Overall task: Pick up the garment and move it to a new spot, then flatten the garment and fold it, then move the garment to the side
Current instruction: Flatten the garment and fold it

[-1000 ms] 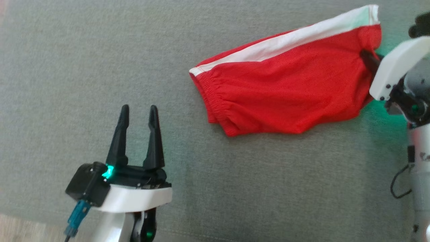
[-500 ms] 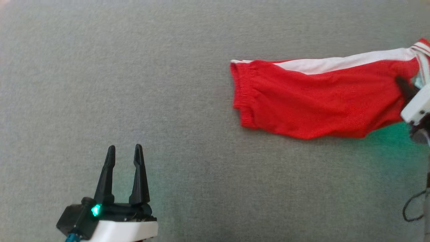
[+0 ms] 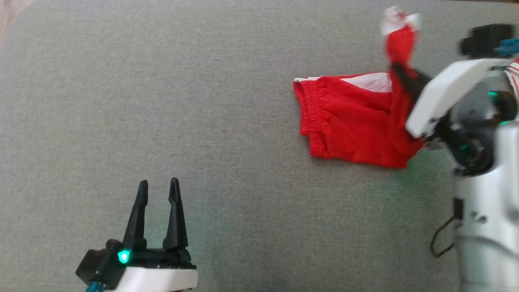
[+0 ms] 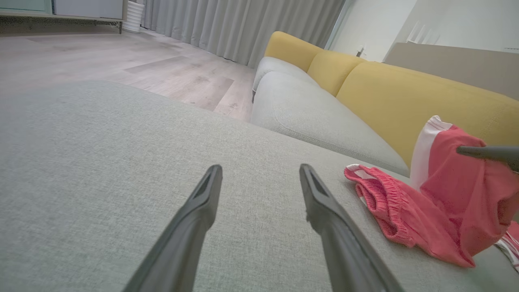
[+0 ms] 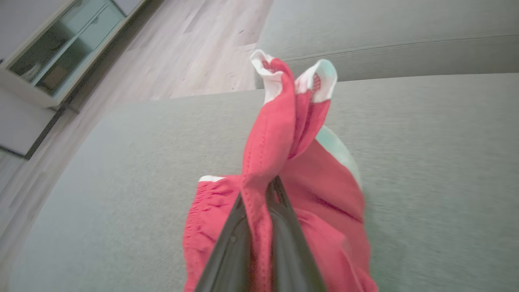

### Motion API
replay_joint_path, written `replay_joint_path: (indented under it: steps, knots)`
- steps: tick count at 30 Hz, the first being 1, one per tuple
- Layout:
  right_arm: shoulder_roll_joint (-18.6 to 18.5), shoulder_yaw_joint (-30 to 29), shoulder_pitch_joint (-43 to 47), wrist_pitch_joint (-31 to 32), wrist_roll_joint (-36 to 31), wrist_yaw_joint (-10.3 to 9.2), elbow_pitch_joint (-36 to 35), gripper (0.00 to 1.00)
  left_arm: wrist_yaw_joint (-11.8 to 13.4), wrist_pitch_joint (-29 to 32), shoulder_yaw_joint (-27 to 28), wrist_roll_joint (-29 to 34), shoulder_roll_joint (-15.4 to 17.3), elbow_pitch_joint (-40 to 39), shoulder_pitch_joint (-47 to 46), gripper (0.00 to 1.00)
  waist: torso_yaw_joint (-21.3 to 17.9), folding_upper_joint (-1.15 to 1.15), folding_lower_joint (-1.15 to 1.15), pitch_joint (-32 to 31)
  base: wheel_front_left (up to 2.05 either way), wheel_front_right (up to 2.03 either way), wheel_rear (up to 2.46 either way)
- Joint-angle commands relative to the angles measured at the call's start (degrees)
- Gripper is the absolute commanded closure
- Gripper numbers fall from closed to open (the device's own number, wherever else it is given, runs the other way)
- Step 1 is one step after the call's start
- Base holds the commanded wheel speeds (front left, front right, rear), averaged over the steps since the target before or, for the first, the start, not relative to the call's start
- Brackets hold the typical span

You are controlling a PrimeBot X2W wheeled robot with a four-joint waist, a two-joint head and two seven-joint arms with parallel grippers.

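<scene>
Two hands show: the right hand (image 3: pixel 402 78) is clamped on the red garment (image 3: pixel 352 125), holding one end raised. The rest lies across the grey cushion (image 3: pixel 202 101), elastic band toward the robot's left. The left hand (image 3: pixel 158 183) gapes empty.

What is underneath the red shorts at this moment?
The waistband end of the red shorts rests on the grey cushion; the other end is raised, pinched in the fingers of the right gripper. Whatever the resting cloth covers is hidden.
</scene>
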Motion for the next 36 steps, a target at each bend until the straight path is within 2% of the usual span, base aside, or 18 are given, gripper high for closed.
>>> replay_joint_path:
  steps: [1, 4, 10, 23, 24, 25, 26, 27, 28, 36]
  knots:
    - [0.7, 1.9, -0.3, 0.3, 0.3, 0.39, -2.9, 1.0, 0.4, -0.4, 1.6, -0.4, 0.0, -1.6, -0.9, 0.0, 0.3, 0.0, 0.0, -0.1, 0.0, 0.0, 0.0]
    - [1.3, 4.9, 1.1, -0.2, 0.5, 0.39, -2.6, 1.0, 0.6, -0.4, 1.2, -0.8, 0.0, -1.2, -1.2, 0.0, 0.9, 0.0, 0.0, -0.1, 0.0, 0.0, 0.0]
    - [1.4, 11.4, 3.5, -4.5, 5.4, 0.39, 1.0, 1.0, 0.7, -0.4, 1.0, -1.2, 0.0, 0.0, -1.0, 0.0, 2.0, 0.0, 0.0, -0.5, 0.0, 0.0, 0.0]
    - [1.4, 14.0, -2.1, -16.4, 9.6, 0.39, 14.7, 1.0, 0.6, -0.4, 0.0, -1.3, 0.0, 1.3, -0.8, 0.0, 2.4, 0.0, 0.0, -1.3, 0.0, 0.0, 0.0]
    - [1.4, 14.6, -2.6, -17.2, 10.2, 0.39, 15.5, 0.91, 0.6, -0.4, -0.1, -1.3, 0.0, 1.3, -0.8, 0.0, 2.5, 0.0, 0.0, -1.3, 0.0, 0.0, 0.0]
    - [1.4, 15.5, -3.0, -17.9, 10.8, 0.39, 16.1, 0.64, 0.6, -0.4, -0.2, -1.3, 0.0, 1.4, -0.8, 0.0, 2.6, 0.0, 0.0, -1.3, 0.0, 0.0, 0.0]
    - [1.4, 15.5, -3.0, -17.9, 10.8, 0.39, 16.1, 0.64, 0.6, -0.4, -0.2, -1.3, 0.0, 1.4, -0.8, 0.0, 2.6, 0.0, 0.0, -1.3, 0.0, 0.0, 0.0]
    - [1.4, 16.4, -3.3, -18.4, 11.6, 0.39, 16.6, 0.24, 0.7, -0.4, -0.3, -1.4, 0.0, 1.4, -0.8, 0.0, 2.6, 0.0, 0.0, -1.4, 0.0, 0.0, 0.0]
    - [1.4, 17.2, -3.4, -18.8, 12.4, 0.39, 17.1, 0.0, 0.7, -0.4, -0.4, -1.4, 0.0, 1.4, -0.7, 0.0, 2.7, 0.0, 0.0, -1.4, 0.0, 0.0, 0.0]
    - [1.4, 23.7, -3.0, -25.5, 23.6, 0.39, 14.9, 0.0, 1.3, -0.4, 0.3, -1.3, 0.0, 1.3, -0.2, 0.0, 1.5, 0.0, 0.0, -2.1, 0.0, 0.0, 0.0]
